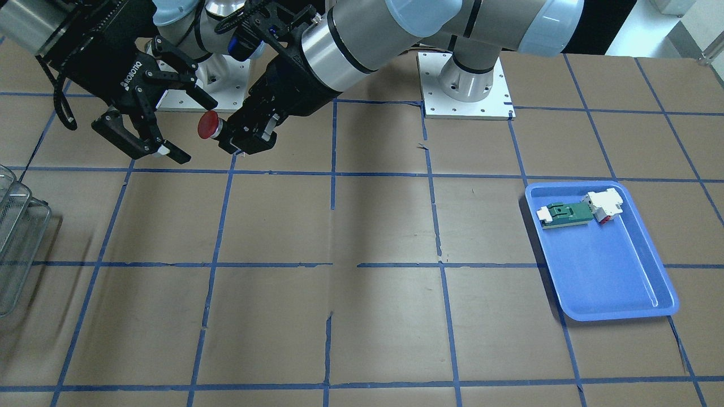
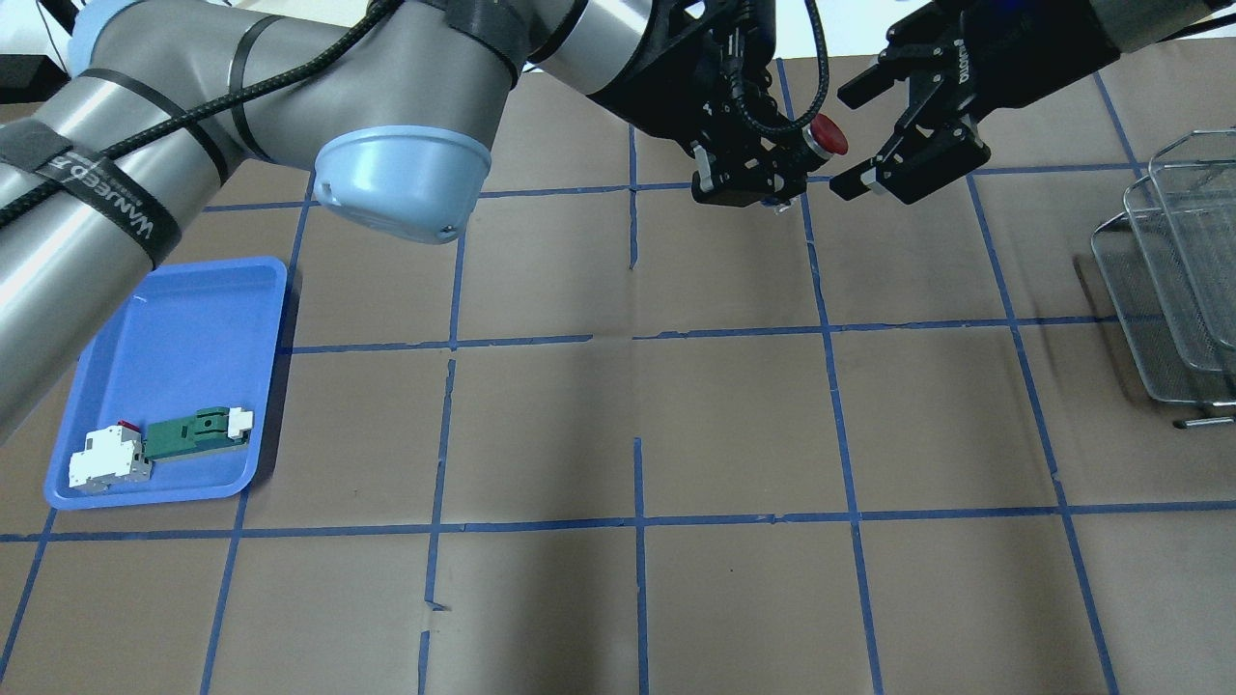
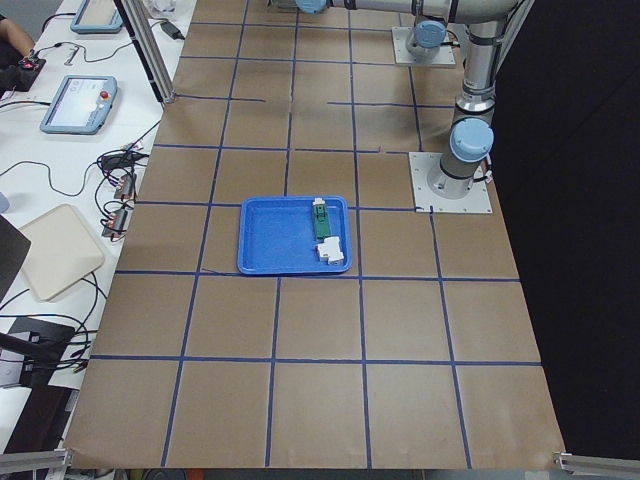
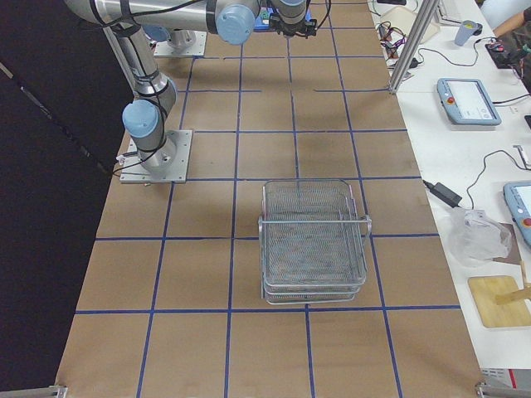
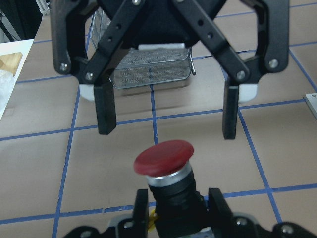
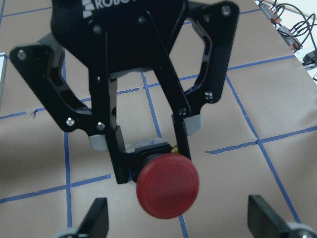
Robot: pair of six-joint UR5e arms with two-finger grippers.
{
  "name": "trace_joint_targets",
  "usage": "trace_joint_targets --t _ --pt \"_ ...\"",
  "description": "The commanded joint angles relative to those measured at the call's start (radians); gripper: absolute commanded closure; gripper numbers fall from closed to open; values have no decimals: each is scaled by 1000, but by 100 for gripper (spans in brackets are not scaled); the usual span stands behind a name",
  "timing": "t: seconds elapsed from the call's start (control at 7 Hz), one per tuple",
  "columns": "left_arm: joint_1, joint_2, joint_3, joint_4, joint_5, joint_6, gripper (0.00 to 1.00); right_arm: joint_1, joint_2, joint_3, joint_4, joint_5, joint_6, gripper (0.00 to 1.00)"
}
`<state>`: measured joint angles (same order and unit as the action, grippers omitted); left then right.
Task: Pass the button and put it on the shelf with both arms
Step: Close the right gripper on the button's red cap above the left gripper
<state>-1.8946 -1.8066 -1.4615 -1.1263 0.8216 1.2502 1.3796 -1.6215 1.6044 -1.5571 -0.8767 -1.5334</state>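
Well away from the shelf [image 2: 1188, 290], above the worktop [image 2: 734, 434], the left fingers [image 5: 216, 201] clamp the black body of the button [image 5: 163, 157]; the right fingers [image 5: 105, 111] stand spread on its shelf side. You should find it light, rigid, smooth: grip the cap's rim squarely.
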Motion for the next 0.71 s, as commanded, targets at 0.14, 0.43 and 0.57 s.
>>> trace_joint_targets --t 0.14,0.43,0.57 --pt "2 9 0 2 -4 0 100 1 -27 -5 12 16 10 0" --pt "3 10 0 2 -16 3 100 1 -31 -3 9 18 24 9" --pt "3 12 -3 2 -16 2 100 1 -31 2 11 18 36 9"
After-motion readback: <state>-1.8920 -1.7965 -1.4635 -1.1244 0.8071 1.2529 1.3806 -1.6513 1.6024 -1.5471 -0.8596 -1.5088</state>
